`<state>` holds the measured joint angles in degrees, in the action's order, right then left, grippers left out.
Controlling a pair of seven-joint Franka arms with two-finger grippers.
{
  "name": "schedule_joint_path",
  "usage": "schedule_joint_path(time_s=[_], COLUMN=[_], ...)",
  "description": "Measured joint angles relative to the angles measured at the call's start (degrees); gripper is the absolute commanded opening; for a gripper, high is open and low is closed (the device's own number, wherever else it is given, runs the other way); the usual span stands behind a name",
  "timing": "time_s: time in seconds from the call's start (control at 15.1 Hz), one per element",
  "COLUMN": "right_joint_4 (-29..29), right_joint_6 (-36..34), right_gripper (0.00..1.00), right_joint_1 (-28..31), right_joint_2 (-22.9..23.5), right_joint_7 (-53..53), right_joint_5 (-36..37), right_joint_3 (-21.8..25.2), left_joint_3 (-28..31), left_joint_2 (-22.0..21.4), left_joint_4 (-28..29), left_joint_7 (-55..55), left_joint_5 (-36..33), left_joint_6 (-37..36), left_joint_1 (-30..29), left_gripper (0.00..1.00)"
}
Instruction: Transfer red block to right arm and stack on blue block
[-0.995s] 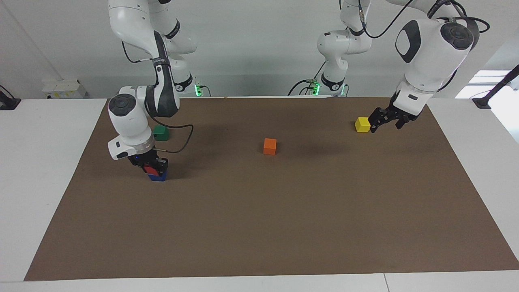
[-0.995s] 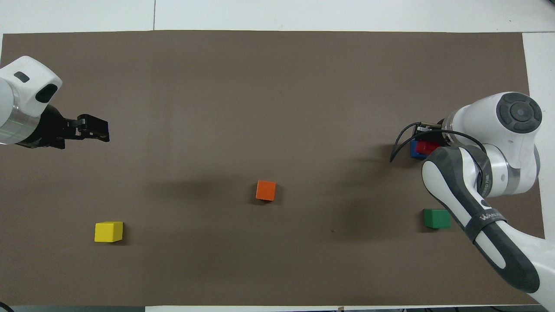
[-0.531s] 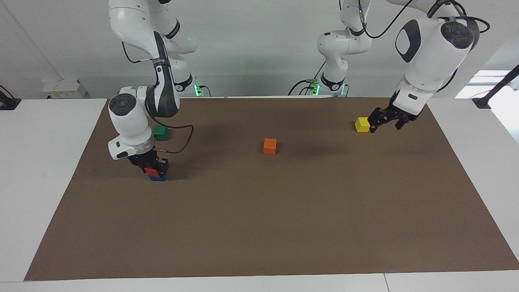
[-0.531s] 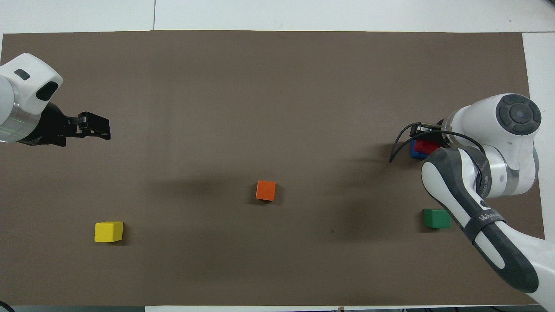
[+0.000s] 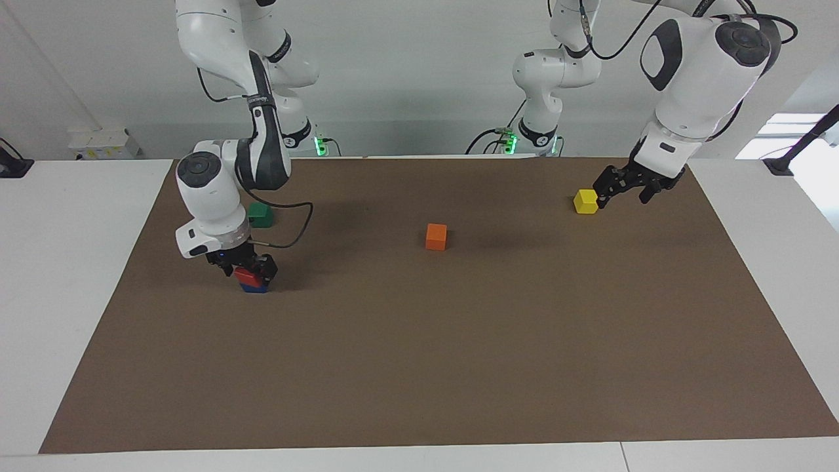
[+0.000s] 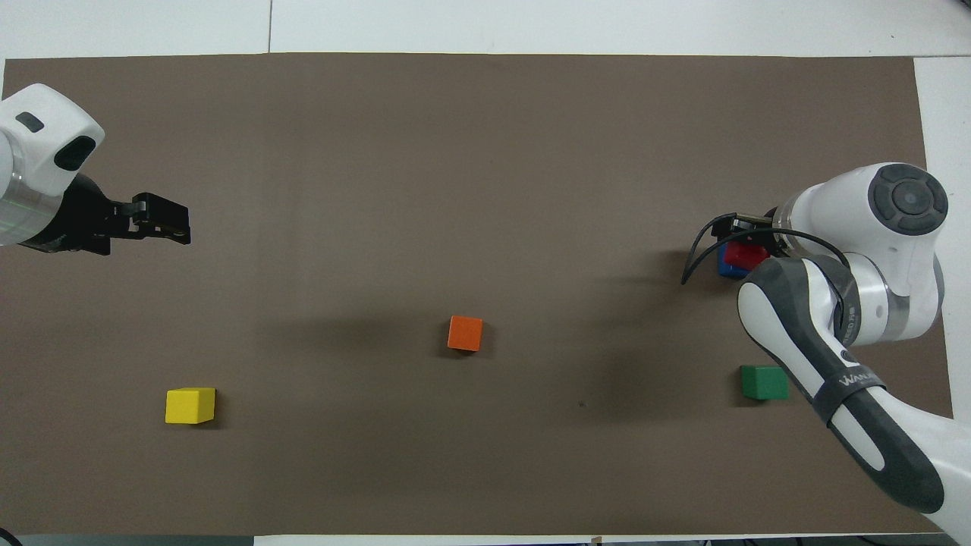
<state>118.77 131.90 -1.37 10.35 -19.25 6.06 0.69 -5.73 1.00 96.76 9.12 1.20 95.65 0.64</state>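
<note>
On the blue block (image 5: pixel 254 288): red block (image 5: pixel 248 278), light, stiff, glossy, released by right claw (image 5: pixel 244 271).

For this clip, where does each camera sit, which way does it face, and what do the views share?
Facing view: high across the table, facing the robots; both arms show in part, right gripper at the red block on the blue block.
Overhead view: above the robots' end, looking steeply down; forearms and left gripper show.
Shared: the brown mat and all the cubes, half a turn apart.
</note>
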Motion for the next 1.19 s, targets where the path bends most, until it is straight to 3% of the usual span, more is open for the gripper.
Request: schedule_joint_path(time_s=[0.33, 0.6, 0.93, 1.19], right_joint_4=[-11.2, -13.67, -19.75, -25.77], right_joint_6=[-15.95, -21.0, -38.72, -48.39], right_gripper=[1.0, 1.0, 1.0, 1.0], right_joint_1=[-0.15, -0.35, 0.69, 2.28], right_joint_2=[-3.48, -8.12, -13.33, -13.92], right_joint_7=[6.89, 10.58, 18.43, 22.58], right_joint_5=[0.0, -0.25, -4.99, -5.15], right_joint_3=[-0.24, -0.26, 0.4, 0.63], left_joint_3=[0.01, 0.12, 0.12, 0.09], left_joint_2=[0.0, 0.0, -0.04, -0.48], left_joint_4=[-1.54, -1.59, -2.02, -2.29], left_joint_7=[-0.02, -0.03, -0.03, -0.03], left_joint_5=[0.0, 0.0, 0.0, 0.0], left_joint_6=[-1.32, -1.44, -1.43, -1.44], left_joint_1=[0.0, 0.0, 0.01, 0.01], left_gripper=[1.0, 1.0, 1.0, 1.0])
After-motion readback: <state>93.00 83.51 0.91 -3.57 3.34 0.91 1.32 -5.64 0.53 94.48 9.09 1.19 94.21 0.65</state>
